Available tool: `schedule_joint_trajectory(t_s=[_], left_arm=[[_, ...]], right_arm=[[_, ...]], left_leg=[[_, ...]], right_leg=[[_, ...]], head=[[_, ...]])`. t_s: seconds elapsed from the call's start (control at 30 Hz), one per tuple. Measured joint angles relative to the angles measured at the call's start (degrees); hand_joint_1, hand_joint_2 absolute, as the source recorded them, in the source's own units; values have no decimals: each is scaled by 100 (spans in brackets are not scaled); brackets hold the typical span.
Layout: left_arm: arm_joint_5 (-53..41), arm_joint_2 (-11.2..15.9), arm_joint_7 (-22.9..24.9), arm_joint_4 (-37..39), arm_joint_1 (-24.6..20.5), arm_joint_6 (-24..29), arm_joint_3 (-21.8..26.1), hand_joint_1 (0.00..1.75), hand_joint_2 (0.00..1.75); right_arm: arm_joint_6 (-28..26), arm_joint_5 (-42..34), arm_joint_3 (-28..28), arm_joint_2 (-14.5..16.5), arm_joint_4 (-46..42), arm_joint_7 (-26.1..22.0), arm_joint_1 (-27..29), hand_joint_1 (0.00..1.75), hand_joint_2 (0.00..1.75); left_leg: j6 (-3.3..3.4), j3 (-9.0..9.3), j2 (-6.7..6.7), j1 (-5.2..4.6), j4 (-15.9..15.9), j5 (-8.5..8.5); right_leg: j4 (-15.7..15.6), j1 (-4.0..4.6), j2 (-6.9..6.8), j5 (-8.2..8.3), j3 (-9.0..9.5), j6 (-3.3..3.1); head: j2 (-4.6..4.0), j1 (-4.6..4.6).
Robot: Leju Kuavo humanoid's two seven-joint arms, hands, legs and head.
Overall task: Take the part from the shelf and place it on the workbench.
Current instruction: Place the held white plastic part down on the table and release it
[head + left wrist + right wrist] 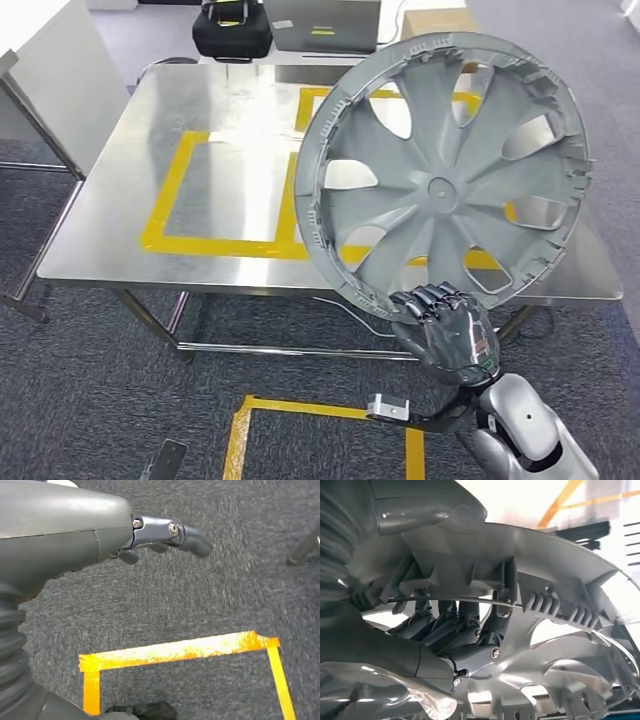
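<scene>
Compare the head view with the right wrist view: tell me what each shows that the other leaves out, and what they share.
Head view alone: the whole steel workbench with yellow tape rectangles, the carpet, a black bag behind the bench, and the wheel cover's full round shape. Right wrist view alone: the clips and wire ring inside the cover's rim, close up. Both: part of the taped bench top, and the right hand with its fingers hooked on the cover's rim.

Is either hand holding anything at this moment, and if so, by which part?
The right hand grips the grey wheel cover by its lower rim, fingers hooked over the edge, above the workbench. The left hand holds nothing.
</scene>
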Motion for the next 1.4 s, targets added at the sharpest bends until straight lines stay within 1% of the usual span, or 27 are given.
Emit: schedule_joint_trajectory(t_s=[0.07, 0.1, 0.13, 0.2, 0.23, 0.3, 0.47, 0.5, 0.53, 0.6, 0.67, 0.73, 0.77, 0.8, 0.83, 0.9, 0.93, 0.97, 1.03, 1.1, 1.17, 1.2, 1.27, 1.3, 1.33, 1.37, 1.4], left_arm=[[-4, 0, 0, 0, -5, 0, 0, 0, 175], [-6, 1, 0, 0, -9, 0, 0, 0, 175], [-7, 1, 0, 0, -10, 0, 0, 0, 175], [-7, 1, 0, 1, -4, -1, 0, 0, 175], [-7, 0, 0, 1, 3, -3, 0, 0, 175], [-7, -1, 0, 1, 14, -6, 0, 0, 175], [-7, -1, 0, 1, 15, -7, 0, 0, 175], [-7, 0, 0, 1, 14, -8, 0, 0, 175], [-5, 4, -3, 1, 10, -8, -1, 0, 175], [4, 4, -15, 1, 9, -5, -1, 0, 175], [9, -3, -19, 1, 4, -1, 0, 0, 175], [-1, -11, -10, 1, -6, 1, 0, 0, 175], [-7, -17, -4, 1, -6, 0, 0, 0, 175], [-11, -21, -2, 1, -3, 0, 0, 0, 175], [-14, -24, 2, 1, -1, 0, 0, 0, 175], [-19, -31, 8, 1, -3, 0, 0, 0, 175], [-21, -33, 9, 1, -6, 0, 0, 0, 175], [-23, -34, 9, 1, -10, 0, 0, 0, 175], [-26, -35, 9, 1, -15, 0, 0, 0, 175], [-28, -35, 10, 0, -16, 0, 0, 0, 175], [-31, -33, 13, 0, -18, -1, -1, 0, 175], [-33, -32, 15, 0, -20, -2, -1, 0, 175], [-51, -32, 37, 1, -18, -14, -3, 0, 175], [-61, -32, 53, 1, -15, -23, -5, 0, 175], [-69, -32, 68, 1, -13, -32, -10, 0, 175], [-73, -33, 79, 1, -13, -37, -18, 0, 175], [-76, -33, 84, 1, -15, -39, -27, 0, 175]], right_arm=[[4, -2, -2, -1, 1, 5, 9, 175, 175], [6, -6, -4, -2, 1, 9, 7, 175, 175], [8, -9, -5, -2, 1, 13, 6, 175, 175], [12, -12, -2, -2, 1, 13, 7, 175, 175], [14, -9, 1, -2, 1, 10, 12, 175, 175], [15, -3, 6, -2, 1, 7, 18, 175, 175], [15, -2, 8, -2, 1, 6, 18, 175, 175], [16, -2, 8, -2, 1, 6, 16, 175, 175], [21, -2, 7, -2, 2, 7, 10, 175, 175], [44, -3, 5, -3, 2, 3, -1, 175, 175], [68, -3, 7, -8, 1, -3, -13, 175, 175], [79, -3, 9, -10, 5, -2, -21, 175, 175], [89, -2, 12, -10, 14, -2, -21, 175, 175], [103, -2, 15, -10, 27, -3, -20, 175, 175], [124, -2, 19, -10, 43, -4, -22, 175, 175], [157, -2, 31, -10, 71, -9, -28, 175, 175], [168, -2, 37, -10, 84, -10, -35, 175, 175], [173, -1, 44, -10, 95, -11, -46, 175, 175], [181, 0, 57, -10, 117, -15, -76, 175, 175], [193, 2, 66, -10, 139, -20, -97, 175, 175], [231, -1, 75, -8, 169, -20, -133, 175, 175], [259, -4, 82, -3, 190, -17, -167, 175, 175], [328, -11, 103, 14, 258, -12, -261, 175, 175], [361, -14, 116, 22, 302, -11, -310, 175, 175], [393, -16, 134, 32, 349, -13, -358, 175, 175], [417, -18, 154, 43, 393, -15, -404, 175, 175], [432, -20, 175, 57, 430, -16, -448, 175, 175]], left_leg=[[-56, -18, 10, 8, 73, -72], [-88, -98, 15, 13, 255, -164], [-117, -255, 19, 20, 567, -297], [-151, -719, 21, 29, 1389, -569], [-154, -912, 21, 31, 1673, -601], [-147, -1082, 21, 31, 1858, -525], [-138, -1074, 21, 31, 1780, -413], [-103, -963, 21, 22, 1435, -160], [-49, -819, 22, -1, 1021, 44], [80, -496, 24, -8, 159, 421], [140, -401, 24, 16, -4, 394], [162, -382, 23, 14, -12, 383], [167, -374, 23, 13, -10, 371], [166, -357, 23, 14, -8, 354], [159, -333, 21, 18, -4, 334], [135, -279, 16, 27, 9, 290], [115, -260, 12, 29, 21, 265], [90, -257, 7, 19, 47, 240], [32, -269, -1, -1, 75, 214], [-18, -274, -1, -2, 72, 212], [-74, -322, 5, 10, 210, 101], [-106, -421, 8, 17, 441, -38], [-150, -760, 13, 31, 1189, -394], [-161, -928, 13, 37, 1531, -513], [-162, -1024, 14, 38, 1710, -527], [-154, -1020, 14, 38, 1666, -426], [-136, -914, 14, 37, 1405, -234]], right_leg=[[-10, -15, 2, -30, 35, -74], [-21, -27, -3, -48, 65, -111], [-26, -35, -9, -70, 94, -144], [-26, -34, -12, -121, 145, -182], [-26, -33, -7, -149, 178, -186], [-25, -31, 3, -187, 229, -185], [-25, -29, 8, -204, 256, -182], [-26, -26, 10, -234, 308, -174], [-30, -21, 13, -273, 350, -137], [-19, -12, 5, -393, 404, -20], [335, -12, -3, -603, 201, 71], [1090, -15, -1, -881, -224, 104], [1399, -18, -2, -941, -430, 118], [1524, -22, -2, -888, -555, 131], [1425, -29, -4, -721, -567, 140], [852, -46, -11, -280, -368, 148], [524, -53, -14, -127, -223, 150], [277, -51, -13, -59, -103, 137], [18, -38, -4, -37, 36, 84], [0, -30, 3, -34, 52, 6], [-18, -45, -4, -27, 67, -70], [-28, -57, -10, -24, 77, -104], [-29, -57, -14, -29, 79, -141], [-29, -55, -14, -30, 80, -145], [-28, -54, -12, -31, 82, -146], [-28, -52, -10, -32, 87, -146], [-27, -51, -7, -34, 96, -143]], head=[[0, -12], [0, -15], [0, -18], [0, -21], [0, -21], [0, -21], [0, -21], [0, -22], [0, -24], [0, -16], [0, 4], [0, 15], [0, 15], [0, 16], [0, 15], [0, 15], [0, 15], [0, 19], [0, 12], [0, 2], [0, -9], [0, -18], [0, -34], [0, -32], [0, -32], [0, -33], [0, -32]])
